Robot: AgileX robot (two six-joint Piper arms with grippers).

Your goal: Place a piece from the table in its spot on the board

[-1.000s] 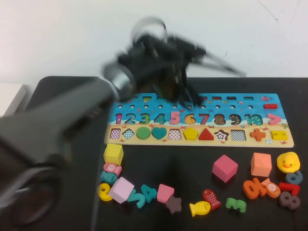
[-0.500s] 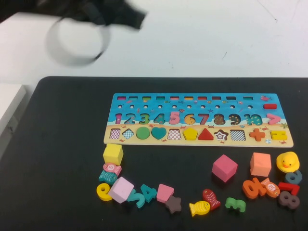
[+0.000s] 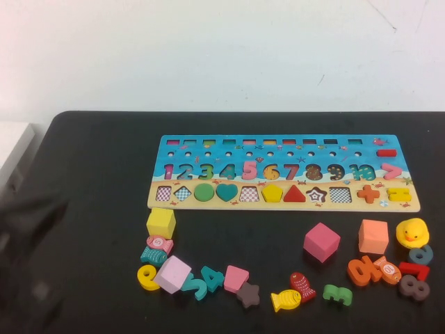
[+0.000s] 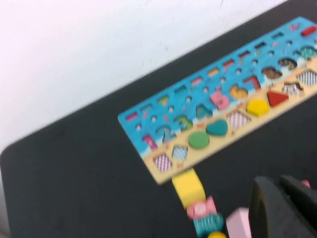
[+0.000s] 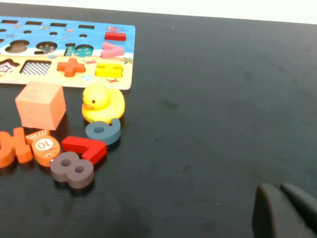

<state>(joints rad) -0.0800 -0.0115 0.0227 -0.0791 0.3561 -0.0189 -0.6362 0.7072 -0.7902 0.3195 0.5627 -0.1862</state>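
**Pentagon seated, both arms clear of the board**

Left gripper (image 4: 279, 183) high over the left part of the matte black counter (image 3: 90, 174), near the loose pieces, jaws pressed together on nothing. In the middle, long wooden puzzle board with blue top and sandy bottom (image 3: 410, 203) lying flat and untouched. Small flat yellow wooden pentagon (image 3: 272, 193) down in its own slot in the shape row, between a chequered empty slot and the red triangle, apparently flush. Right gripper (image 5: 280, 189) above bare counter well to the right of the yellow rubber duck (image 3: 413, 232), jaws apparently closed and empty. Placing step judged finished; next calls for no more than parking both arms, or else choosing another loose piece for a chequered slot
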